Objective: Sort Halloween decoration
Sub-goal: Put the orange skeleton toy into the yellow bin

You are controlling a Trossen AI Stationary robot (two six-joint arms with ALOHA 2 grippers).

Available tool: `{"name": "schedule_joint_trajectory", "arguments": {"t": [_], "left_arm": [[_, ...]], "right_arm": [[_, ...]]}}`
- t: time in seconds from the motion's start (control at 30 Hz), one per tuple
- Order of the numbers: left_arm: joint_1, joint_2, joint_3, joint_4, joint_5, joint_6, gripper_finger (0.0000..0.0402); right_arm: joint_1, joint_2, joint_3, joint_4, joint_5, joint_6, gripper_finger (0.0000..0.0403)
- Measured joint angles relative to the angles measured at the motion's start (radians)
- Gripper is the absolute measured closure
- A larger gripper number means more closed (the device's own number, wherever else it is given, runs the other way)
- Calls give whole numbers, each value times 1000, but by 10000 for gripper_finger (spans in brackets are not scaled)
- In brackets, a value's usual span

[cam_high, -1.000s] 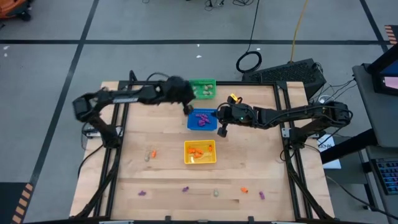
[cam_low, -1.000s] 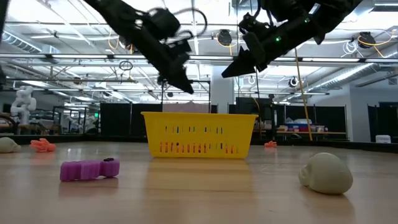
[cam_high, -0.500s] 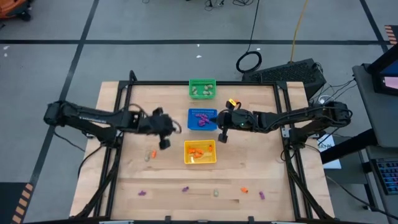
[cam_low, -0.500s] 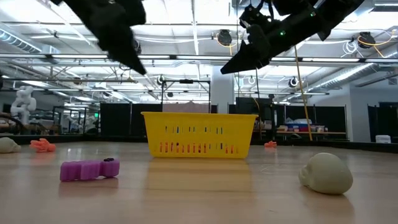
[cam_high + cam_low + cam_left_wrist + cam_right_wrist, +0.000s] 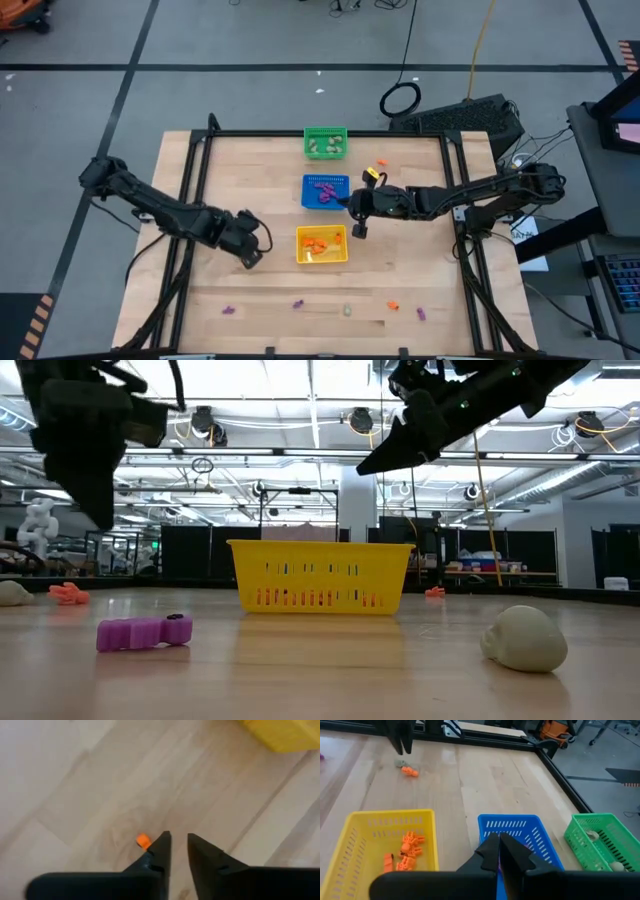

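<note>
Both wrist views: orange trinket (image 5: 143, 840) beside left claw (image 5: 178, 842).

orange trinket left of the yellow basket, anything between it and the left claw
Nothing visible does. In the left wrist view the left claw hangs right over the orange trinket, fingers slightly apart, with a grey trinket right next to it. The yellow basket lies off to the side, with open wood between.
</note>
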Motion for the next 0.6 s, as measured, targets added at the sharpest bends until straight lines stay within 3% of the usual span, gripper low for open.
{"name": "schedule_joint_trajectory", "arguments": {"t": [0.23, 0.6], "left_arm": [[-14, 137, 0, 4, 54, -86, 271], [-4, 281, 0, 0, 30, -83, 265]], "right_arm": [[0, 0, 0, -18, 0, 7, 403], [0, 0, 0, -17, 0, 23, 403]]}}
